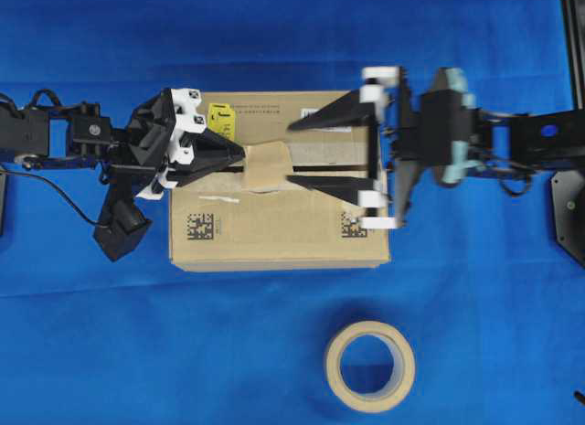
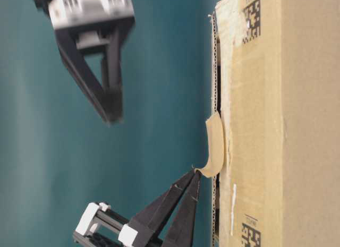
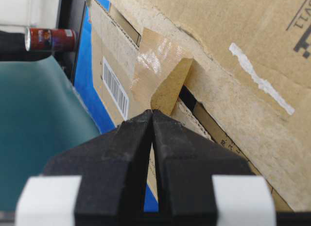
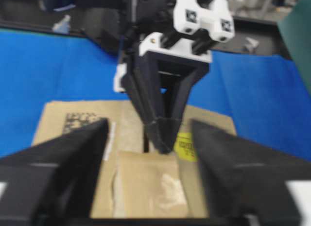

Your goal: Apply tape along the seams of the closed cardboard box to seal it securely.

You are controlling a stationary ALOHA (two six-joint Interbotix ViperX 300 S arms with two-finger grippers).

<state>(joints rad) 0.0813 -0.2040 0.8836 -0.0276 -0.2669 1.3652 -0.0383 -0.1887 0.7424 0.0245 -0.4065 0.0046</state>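
Closed black left claw [image 3: 153, 116] pinches one corner of the tape [image 1: 267, 168], lifting that edge so the rest drapes over the seams [image 1: 324, 172] mid-top of the cardboard box [image 1: 274, 231]. Right claw [image 1: 315, 153] hangs above — jaws spread wide, empty — probably ready to press; blue surface [image 1: 475, 297] leaves room all round.

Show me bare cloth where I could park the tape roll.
Free blue cloth lies left of the tape roll, below the cardboard box, and above the box. The box top is crowded: left gripper, right gripper, tape.
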